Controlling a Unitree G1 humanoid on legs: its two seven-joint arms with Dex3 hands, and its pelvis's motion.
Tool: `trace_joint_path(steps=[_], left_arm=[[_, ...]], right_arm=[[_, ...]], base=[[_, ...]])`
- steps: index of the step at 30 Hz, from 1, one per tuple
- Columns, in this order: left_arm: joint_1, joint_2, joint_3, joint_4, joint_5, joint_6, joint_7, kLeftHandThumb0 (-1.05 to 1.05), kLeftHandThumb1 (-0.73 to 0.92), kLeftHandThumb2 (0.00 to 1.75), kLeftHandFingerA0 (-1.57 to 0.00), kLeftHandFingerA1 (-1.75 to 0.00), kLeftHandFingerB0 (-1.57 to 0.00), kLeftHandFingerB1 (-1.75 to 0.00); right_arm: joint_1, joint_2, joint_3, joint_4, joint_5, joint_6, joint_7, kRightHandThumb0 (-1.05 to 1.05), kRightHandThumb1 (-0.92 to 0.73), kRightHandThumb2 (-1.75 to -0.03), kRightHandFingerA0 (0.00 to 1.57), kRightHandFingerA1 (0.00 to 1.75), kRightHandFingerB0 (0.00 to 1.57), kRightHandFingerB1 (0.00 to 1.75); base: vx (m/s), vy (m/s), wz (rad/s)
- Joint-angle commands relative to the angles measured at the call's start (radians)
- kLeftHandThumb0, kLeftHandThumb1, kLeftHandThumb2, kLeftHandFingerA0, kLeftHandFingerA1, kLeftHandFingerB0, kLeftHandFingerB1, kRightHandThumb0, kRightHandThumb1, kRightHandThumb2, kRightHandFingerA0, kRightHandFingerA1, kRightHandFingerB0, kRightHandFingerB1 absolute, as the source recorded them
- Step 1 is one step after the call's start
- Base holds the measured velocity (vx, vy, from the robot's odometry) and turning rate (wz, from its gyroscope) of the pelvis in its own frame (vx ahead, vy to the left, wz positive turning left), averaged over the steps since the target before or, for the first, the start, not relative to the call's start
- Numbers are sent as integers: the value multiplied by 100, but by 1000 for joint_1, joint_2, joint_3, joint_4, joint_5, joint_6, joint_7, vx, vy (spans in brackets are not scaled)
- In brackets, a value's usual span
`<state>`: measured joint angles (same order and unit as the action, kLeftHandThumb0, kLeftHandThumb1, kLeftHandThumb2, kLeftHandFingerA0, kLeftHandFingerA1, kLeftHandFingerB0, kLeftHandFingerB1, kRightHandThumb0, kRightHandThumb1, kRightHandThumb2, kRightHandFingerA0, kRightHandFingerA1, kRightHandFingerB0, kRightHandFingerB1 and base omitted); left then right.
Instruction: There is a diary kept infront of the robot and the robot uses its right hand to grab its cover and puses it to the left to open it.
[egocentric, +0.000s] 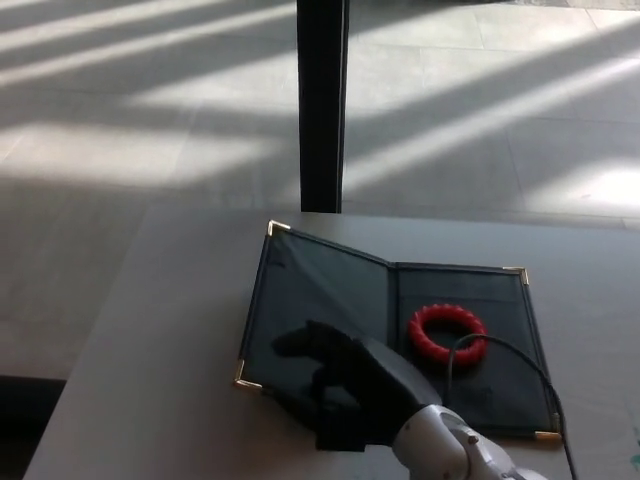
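The diary (390, 330) lies open flat on the surface (170, 330), cover (315, 305) to the left w/ the right hand (345, 385) resting on it, fingers spread and gripping nothing (a red ring (447, 333) sits on the right half), so, in my judgement, lift the hand straight up w/o dragging the cover.
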<state>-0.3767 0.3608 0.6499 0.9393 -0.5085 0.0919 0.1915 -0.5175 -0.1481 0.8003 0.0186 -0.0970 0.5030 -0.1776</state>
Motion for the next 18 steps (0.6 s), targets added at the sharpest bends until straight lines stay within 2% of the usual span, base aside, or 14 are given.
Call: trace_joint_path(steps=[1, 4, 5, 6, 7, 8, 9, 14, 15, 16, 17, 18], left_arm=[[-16, 18, -12, 16, 26, -3, 16, -98, 92, 102, -46, -109, -39, -100], [-19, 18, -22, 20, 36, -6, 22, -99, 92, 105, -46, -107, -39, -97], [-19, 16, -24, 18, 36, -2, 16, -90, 91, 144, -54, -102, -35, -86], [-21, 16, -29, 19, 41, 0, 18, -90, 91, 145, -56, -103, -36, -86], [-25, 17, -26, 26, 37, -1, 20, -102, 92, 100, -47, -107, -40, -98], [-27, 16, -27, 26, 37, -1, 20, -102, 92, 100, -47, -107, -40, -98], [-32, 17, -26, 28, 38, -2, 30, -100, 88, 124, -46, -102, -47, -97], [-38, 21, -27, 28, 43, 0, 39, -103, 87, 120, -46, -106, -48, -100], [-41, 25, -26, 27, 40, 8, 34, -101, 92, 101, -48, -116, -44, -107], [-43, 27, -28, 33, 44, 5, 32, -101, 92, 101, -49, -115, -43, -105], [-42, 25, -27, 29, 41, 4, 26, -102, 92, 101, -49, -116, -43, -106], [-40, 25, -30, 27, 45, 3, 27, -102, 92, 101, -50, -113, -44, -104]], right_arm=[[-14, 38, -5, 46, -82, -6, 83, -76, -92, -76, 36, 74, 31, 57], [-21, 80, -14, 81, -91, -9, 111, -79, -92, -78, 33, 75, 28, 57], [-19, 90, -18, 87, -95, -17, 110, -79, -92, -79, 34, 75, 29, 57], [-17, 98, -21, 93, -103, -26, 109, -78, -92, -78, 34, 76, 31, 59], [-21, 117, -18, 102, -118, -28, 111, -79, -92, -77, 37, 80, 31, 60], [-19, 121, -23, 103, -125, -29, 115, -79, -92, -77, 37, 80, 31, 60], [-19, 131, -31, 104, -131, -20, 114, -78, -92, -79, 32, 74, 29, 59], [-13, 148, -82, 119, -159, 0, 116, -76, -92, -81, 32, 75, 27, 58], [-8, 160, -128, 139, -140, 11, 105, -76, -92, -81, 31, 75, 27, 58], [-2, 168, -147, 152, -137, 9, 100, -77, -92, -81, 29, 75, 26, 57], [5, 183, -180, 167, -120, 13, 99, -35, -58, -118, 18, 62, 11, 55], [2, 191, -212, 179, -95, 52, 130, -35, -59, -119, 16, 61, 8, 55]], base=[[0, 0, 0], [0, 0, 0], [0, 0, 0], [0, 0, 0], [0, 0, 0], [0, 0, 0], [0, 0, 0], [0, 0, 0], [0, 0, 0], [0, 0, 0], [0, 0, 0], [0, 0, 0]])
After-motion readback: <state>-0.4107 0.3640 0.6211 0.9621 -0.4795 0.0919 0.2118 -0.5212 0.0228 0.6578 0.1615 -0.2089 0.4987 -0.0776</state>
